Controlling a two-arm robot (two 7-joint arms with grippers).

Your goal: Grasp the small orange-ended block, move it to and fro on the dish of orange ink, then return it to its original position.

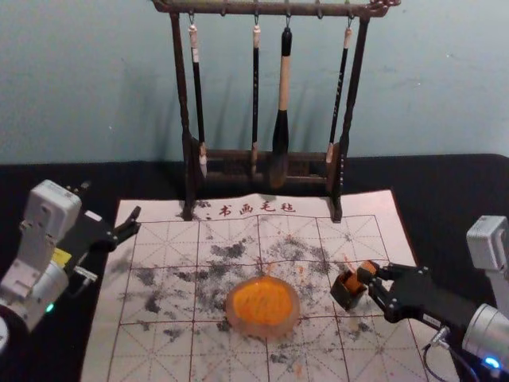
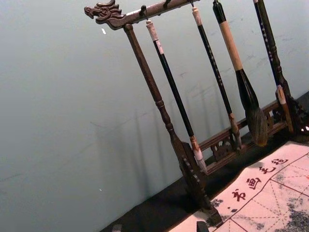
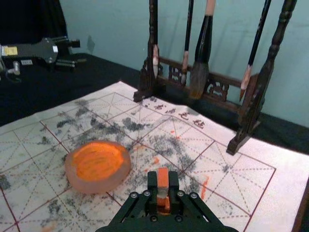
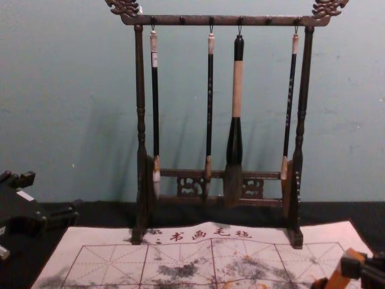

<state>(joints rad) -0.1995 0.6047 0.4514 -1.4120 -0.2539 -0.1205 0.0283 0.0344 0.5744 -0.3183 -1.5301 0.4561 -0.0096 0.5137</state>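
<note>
Your right gripper (image 1: 368,277) reaches in over the mat's right edge and has the orange-ended block (image 1: 353,283) pinched between its fingertips. You see the block leaning, its upper end toward the mat's right edge, and its lower part at the opening of the small dark box (image 1: 342,299); you can't tell how far inside it sits. That box is on the mat (image 1: 151,350), between the dish (image 1: 262,331) and the right edge. The dish lies apart from the block, around the middle of the mat, with orange ink (image 1: 262,301) spread across it. Your left gripper (image 1: 111,203) is parked by the mat's left edge, fingers spread and holding nothing. At the mat's far edge you have the dark brush rack (image 1: 231,8), with four brushes (image 1: 283,95) hanging from its top bar.
</note>
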